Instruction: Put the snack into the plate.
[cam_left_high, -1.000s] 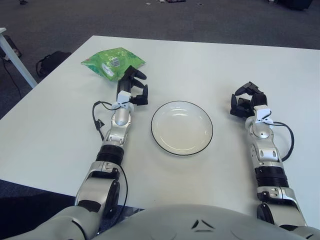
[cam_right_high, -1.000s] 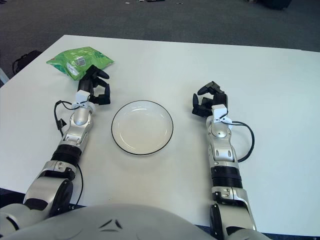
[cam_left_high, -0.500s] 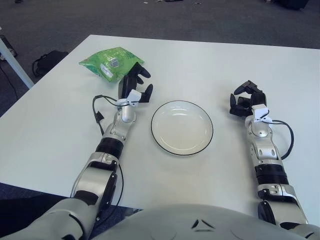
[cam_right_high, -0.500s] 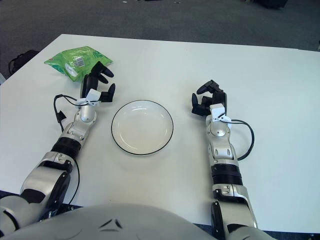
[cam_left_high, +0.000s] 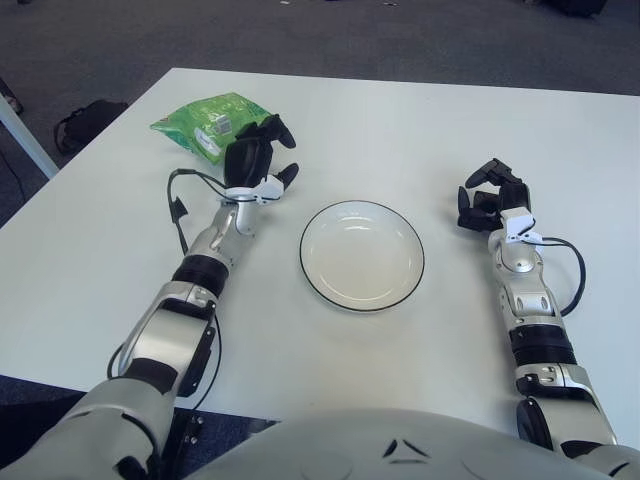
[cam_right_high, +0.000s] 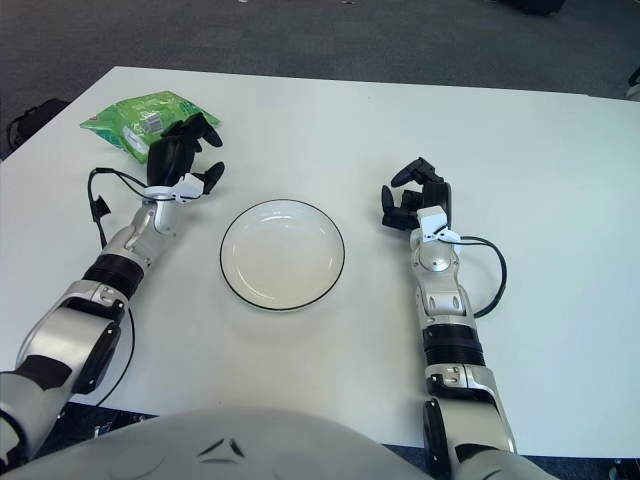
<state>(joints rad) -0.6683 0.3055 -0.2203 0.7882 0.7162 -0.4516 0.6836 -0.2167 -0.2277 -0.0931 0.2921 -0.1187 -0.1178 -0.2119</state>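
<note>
A green snack bag (cam_left_high: 203, 118) lies flat on the white table at the far left; it also shows in the right eye view (cam_right_high: 135, 115). An empty white plate (cam_left_high: 362, 255) with a dark rim sits in the middle. My left hand (cam_left_high: 257, 156) is just right of and in front of the bag, fingers spread open, holding nothing, its fingertips close to the bag's near edge. My right hand (cam_left_high: 486, 198) rests on the table to the right of the plate, fingers curled, holding nothing.
The white table (cam_left_high: 400, 130) stretches far behind the plate. A dark bag (cam_left_high: 88, 118) lies on the grey carpet off the table's left edge. A white table leg (cam_left_high: 20, 135) stands at the far left.
My left hand has moved up and left toward the snack bag and its fingers have spread wider. The right hand has stayed put.
</note>
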